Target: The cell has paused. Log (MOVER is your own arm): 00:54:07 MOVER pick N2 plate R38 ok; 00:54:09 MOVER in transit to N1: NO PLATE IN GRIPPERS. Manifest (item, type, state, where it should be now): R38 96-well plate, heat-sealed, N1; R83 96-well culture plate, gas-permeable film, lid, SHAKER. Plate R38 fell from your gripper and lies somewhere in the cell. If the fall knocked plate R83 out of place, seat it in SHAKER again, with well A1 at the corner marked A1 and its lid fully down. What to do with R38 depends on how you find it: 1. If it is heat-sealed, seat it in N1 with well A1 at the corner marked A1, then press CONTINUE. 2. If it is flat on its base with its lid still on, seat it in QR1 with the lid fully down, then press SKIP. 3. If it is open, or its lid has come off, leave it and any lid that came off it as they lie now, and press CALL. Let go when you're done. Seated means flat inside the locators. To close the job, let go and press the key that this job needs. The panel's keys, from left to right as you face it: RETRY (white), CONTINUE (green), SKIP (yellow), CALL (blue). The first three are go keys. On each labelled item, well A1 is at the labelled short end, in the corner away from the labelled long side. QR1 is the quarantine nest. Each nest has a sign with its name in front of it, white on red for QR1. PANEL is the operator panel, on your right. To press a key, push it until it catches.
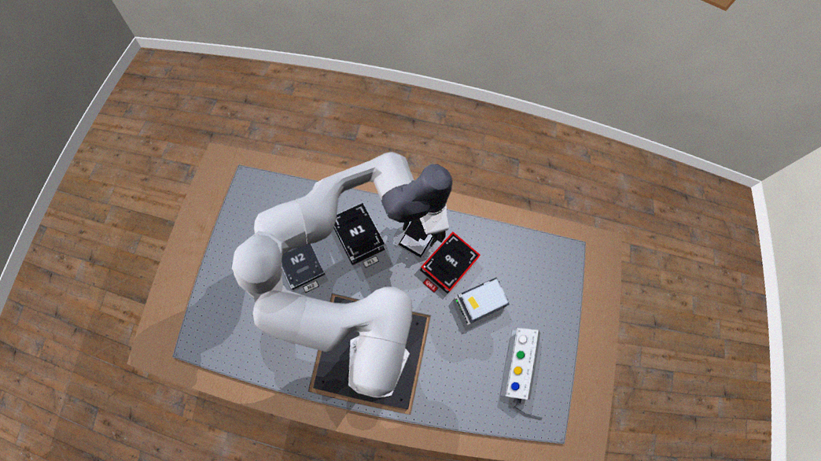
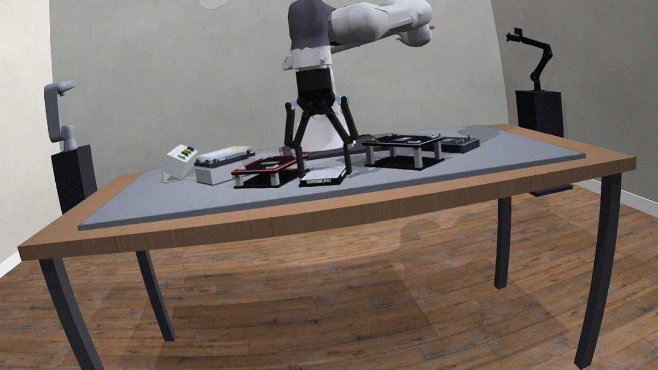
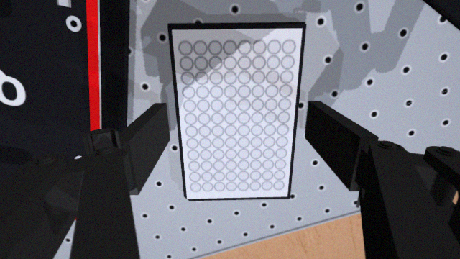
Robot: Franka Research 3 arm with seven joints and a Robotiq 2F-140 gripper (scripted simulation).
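Plate R38 (image 3: 237,111) lies flat on the grey table top between nest N1 (image 1: 358,231) and the red-edged nest QR1 (image 1: 451,261). It has a black frame and a smooth white film over its wells, with no lid. In the exterior view the plate (image 2: 322,175) shows a label on its near short end. My gripper (image 3: 237,120) is open, pointing straight down, with one finger on each long side of the plate and a small gap on both sides. The fingertips (image 2: 324,170) reach down to about plate height. Plate R83 (image 1: 481,300), with a yellow label, sits on the SHAKER.
QR1 (image 3: 43,72) stands close beside my left finger. N1 (image 2: 402,143) and N2 (image 1: 301,264) are empty. The key panel (image 1: 520,362) is at the right of the table. The table's wooden edge (image 3: 305,237) lies just past the plate's short end.
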